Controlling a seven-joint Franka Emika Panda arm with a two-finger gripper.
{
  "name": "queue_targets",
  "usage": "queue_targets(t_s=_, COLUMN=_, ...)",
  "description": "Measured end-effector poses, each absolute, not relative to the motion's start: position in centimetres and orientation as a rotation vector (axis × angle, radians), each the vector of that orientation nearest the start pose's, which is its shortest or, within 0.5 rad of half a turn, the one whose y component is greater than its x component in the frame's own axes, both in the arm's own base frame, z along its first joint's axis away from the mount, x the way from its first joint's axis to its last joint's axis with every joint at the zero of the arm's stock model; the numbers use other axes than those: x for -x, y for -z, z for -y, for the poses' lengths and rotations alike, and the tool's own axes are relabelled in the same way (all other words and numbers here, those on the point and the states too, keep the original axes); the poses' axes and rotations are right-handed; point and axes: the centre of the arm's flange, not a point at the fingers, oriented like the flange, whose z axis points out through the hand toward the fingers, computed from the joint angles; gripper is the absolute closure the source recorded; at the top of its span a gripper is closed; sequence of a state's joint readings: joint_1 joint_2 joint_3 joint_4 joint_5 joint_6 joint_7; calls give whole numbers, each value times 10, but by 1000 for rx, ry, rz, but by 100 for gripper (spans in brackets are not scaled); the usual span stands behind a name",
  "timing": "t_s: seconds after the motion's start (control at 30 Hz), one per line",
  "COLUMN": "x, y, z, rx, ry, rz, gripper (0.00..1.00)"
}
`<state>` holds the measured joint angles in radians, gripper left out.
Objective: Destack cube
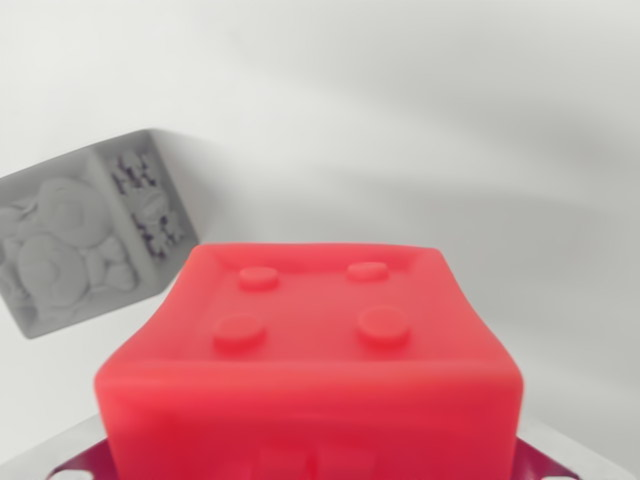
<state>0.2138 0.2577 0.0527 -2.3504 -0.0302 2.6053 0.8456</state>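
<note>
Wrist view: red cube (310, 370) fills the lower centre, close to the camera, four round studs on top. Grey cube (85, 240) with relief patterns sits apart at the wrist view's left, tilted. Plain white table (450, 130), softly shadowed. Jaw tips visible at both bottom corners; state cannot be told.

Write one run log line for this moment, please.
view: wrist | red cube close, four studs up | grey cube on wrist view's left, apart | fingers: tips seen at both bottom corners

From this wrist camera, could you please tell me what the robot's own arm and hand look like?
Hardly any of it shows. No arm is visible; only the two fingertips, pale grey with dark reddish pads, show at the bottom corners. The red cube fills the foreground, with a grey cube behind.
</note>
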Motion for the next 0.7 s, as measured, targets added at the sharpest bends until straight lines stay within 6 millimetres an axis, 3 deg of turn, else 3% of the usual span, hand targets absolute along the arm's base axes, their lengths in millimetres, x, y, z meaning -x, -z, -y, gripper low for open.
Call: queue_targets(t_s=0.7, x=-503, y=-209, z=-97, rx=2941, ry=-2, rz=-1115, gripper=100)
